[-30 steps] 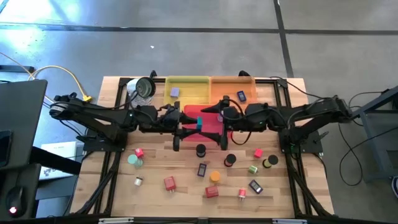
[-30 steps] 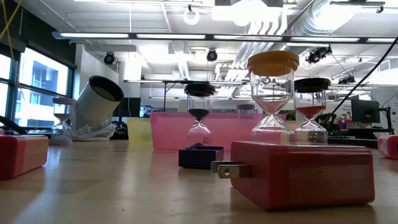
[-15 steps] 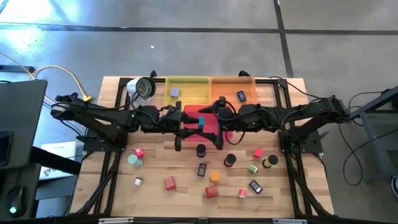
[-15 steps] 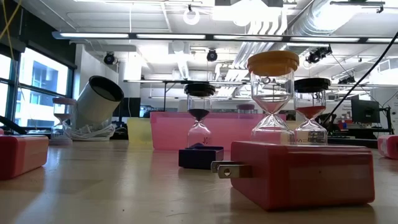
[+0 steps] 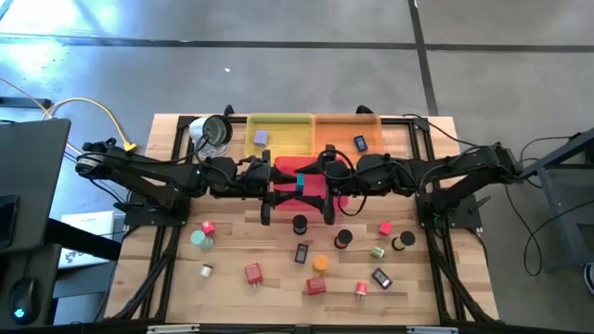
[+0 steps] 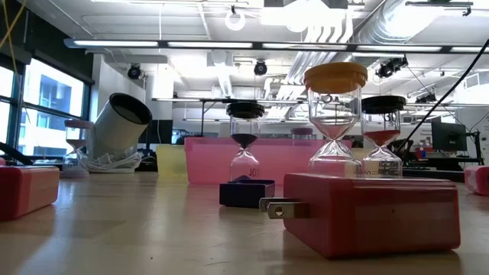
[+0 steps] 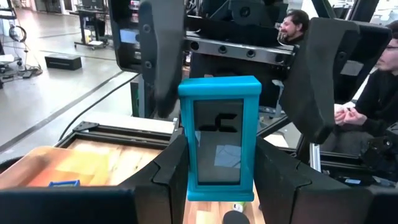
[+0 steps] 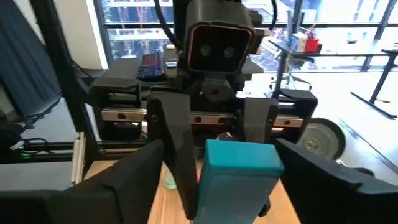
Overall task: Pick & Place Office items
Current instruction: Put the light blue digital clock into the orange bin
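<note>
A teal digital timer (image 7: 219, 134) with a grey display hangs in mid-air over the pink tray (image 5: 286, 165), upright between the two arms. My left gripper (image 5: 291, 182) reaches in level from the table's left and is shut on it. My right gripper (image 5: 314, 176) comes level from the right. It is open, and its fingers (image 7: 160, 59) stand on either side of the piece's upper half. Both wrist views show the piece (image 8: 240, 167) facing the other arm's gripper. Many small office items lie on the near half of the table (image 5: 232, 278). My left gripper pinches the teal piece by the two narrow sides of its lower half (image 7: 186, 180), one finger on each side. The fingers come level from the table's left. The piece stands upright in the hold, lifted clear of the tray and table.
Yellow tray (image 5: 278, 130) and orange tray (image 5: 345, 130) sit at the far edge, each with a small piece inside. A silver-rimmed round object (image 5: 215, 130) lies at the far left. Black cylinders (image 5: 299, 224), red blocks (image 5: 252, 273) and a plug block (image 6: 367, 210) are scattered near.
My right gripper has moved a little toward the table's left, closing in on the teal piece held by my left gripper. The piece and the left arm have stayed where they were.
</note>
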`<action>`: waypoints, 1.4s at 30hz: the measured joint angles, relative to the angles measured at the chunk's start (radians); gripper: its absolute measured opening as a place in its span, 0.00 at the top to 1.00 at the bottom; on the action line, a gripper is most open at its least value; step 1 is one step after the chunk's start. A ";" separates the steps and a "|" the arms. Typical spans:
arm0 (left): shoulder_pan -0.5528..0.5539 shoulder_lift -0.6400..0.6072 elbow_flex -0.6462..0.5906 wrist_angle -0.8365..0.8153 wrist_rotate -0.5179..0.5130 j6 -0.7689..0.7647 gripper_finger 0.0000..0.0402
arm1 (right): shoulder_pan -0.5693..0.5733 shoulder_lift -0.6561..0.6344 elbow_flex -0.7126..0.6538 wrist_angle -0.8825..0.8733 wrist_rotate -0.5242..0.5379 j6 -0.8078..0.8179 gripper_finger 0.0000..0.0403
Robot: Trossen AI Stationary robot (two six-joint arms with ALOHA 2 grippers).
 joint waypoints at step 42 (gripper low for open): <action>0.001 -0.002 0.001 -0.037 -0.035 -0.142 0.27 | -0.081 -0.148 0.001 -0.617 0.172 0.127 0.64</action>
